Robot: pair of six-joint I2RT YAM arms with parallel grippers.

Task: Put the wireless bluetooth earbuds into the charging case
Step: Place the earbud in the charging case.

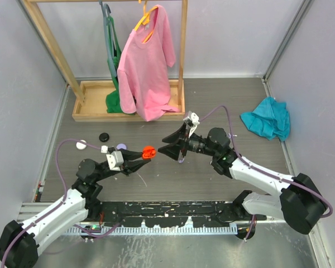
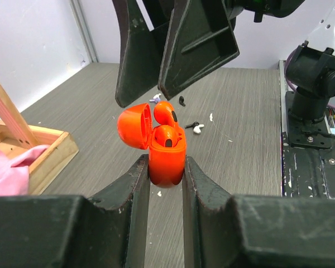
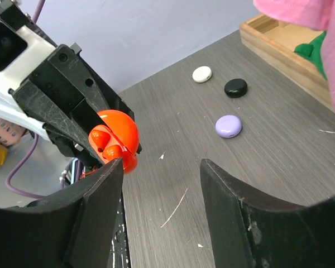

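Two red earbuds (image 2: 167, 135) are seated in the open case (image 2: 135, 125), clamped by the left gripper (image 2: 166, 167). At three o'clock the right gripper (image 1: 162, 145) is parted.

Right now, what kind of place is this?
Probably a robot test booth: plain walls box in a grey table, two arms bolted at its edge, a wooden clothes rack as prop.

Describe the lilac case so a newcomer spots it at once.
Start at the wooden clothes rack at the back. Before its left end, three coin-like round cases lie in a row. The lilac case is the rightmost; its neighbours are a black case and a white case.
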